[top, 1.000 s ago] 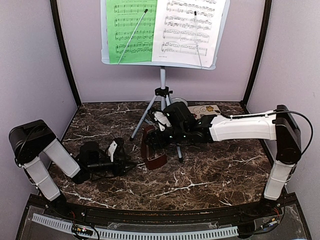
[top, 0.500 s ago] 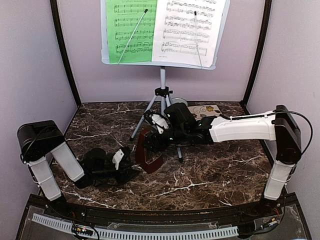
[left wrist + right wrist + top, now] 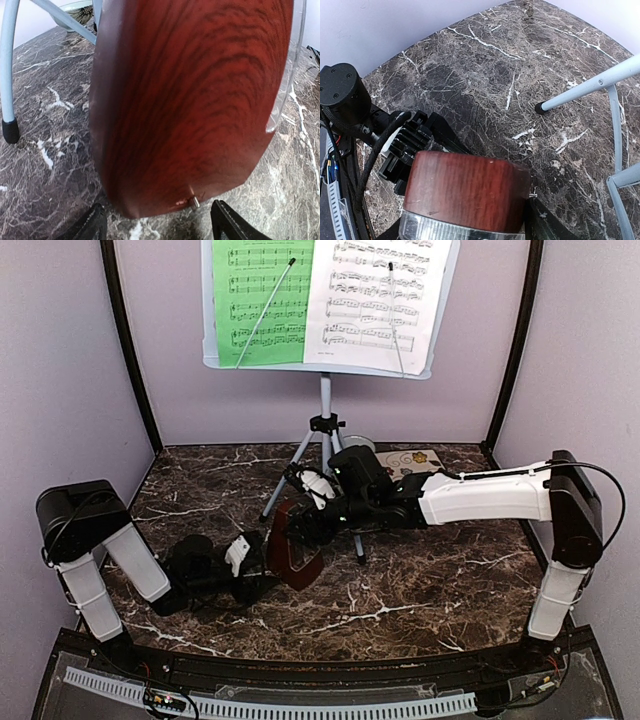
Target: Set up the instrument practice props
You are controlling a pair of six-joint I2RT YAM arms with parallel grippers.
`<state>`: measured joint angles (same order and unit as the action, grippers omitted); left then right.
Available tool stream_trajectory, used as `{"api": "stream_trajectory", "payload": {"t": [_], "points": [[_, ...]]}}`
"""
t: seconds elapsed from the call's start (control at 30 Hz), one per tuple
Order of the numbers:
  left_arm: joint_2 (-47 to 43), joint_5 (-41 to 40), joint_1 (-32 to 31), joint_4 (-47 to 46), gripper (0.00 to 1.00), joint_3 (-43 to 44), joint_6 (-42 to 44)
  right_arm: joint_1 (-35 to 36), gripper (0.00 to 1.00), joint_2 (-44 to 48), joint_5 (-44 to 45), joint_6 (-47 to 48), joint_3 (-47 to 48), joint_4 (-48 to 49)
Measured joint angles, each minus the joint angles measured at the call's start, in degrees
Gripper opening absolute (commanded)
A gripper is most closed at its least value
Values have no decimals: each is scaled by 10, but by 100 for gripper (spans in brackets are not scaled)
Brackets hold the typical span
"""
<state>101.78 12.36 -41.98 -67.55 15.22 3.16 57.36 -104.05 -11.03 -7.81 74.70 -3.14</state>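
The music stand's white desk (image 3: 322, 369) stands at the back on a pale tripod (image 3: 325, 425), with a green sheet (image 3: 262, 300) and a white sheet (image 3: 378, 295) on it. In front of the tripod the dark red-brown metronome (image 3: 292, 552) tilts over the marble. My right gripper (image 3: 304, 532) is shut on its body (image 3: 465, 187), and the clear cover (image 3: 445, 233) shows at the frame's bottom. My left gripper (image 3: 257, 576) is low at the metronome's left. It (image 3: 160, 226) is open, with both fingertips just short of the wood (image 3: 190, 100).
Behind the right arm a small pale-green bowl (image 3: 358, 444) and a flower-patterned tile (image 3: 412, 460) lie near the back wall. Tripod legs (image 3: 7, 75) (image 3: 590, 90) slant down just beside the metronome. Purple walls close in the left, right and back.
The left gripper has sunk a little beside the metronome, and its jaws have spread. The right gripper has swung the metronome slightly left and tilted it.
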Motion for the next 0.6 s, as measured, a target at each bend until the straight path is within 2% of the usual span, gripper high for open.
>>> {"api": "stream_trajectory", "payload": {"t": [0.13,0.33,0.4,0.47,0.6], "points": [[5,0,-1,2,70,13,4,0,58,0,-4,-4,-1,4],[8,-1,0,14,47,20,18,0,57,0,-1,-3,-2,6],[8,-12,1,14,44,20,22,0,57,2,7,-5,-5,8],[8,-19,1,13,46,20,22,0,62,2,15,-11,-7,12],[8,-19,0,16,66,20,26,0,82,2,9,-23,-9,16]]}}
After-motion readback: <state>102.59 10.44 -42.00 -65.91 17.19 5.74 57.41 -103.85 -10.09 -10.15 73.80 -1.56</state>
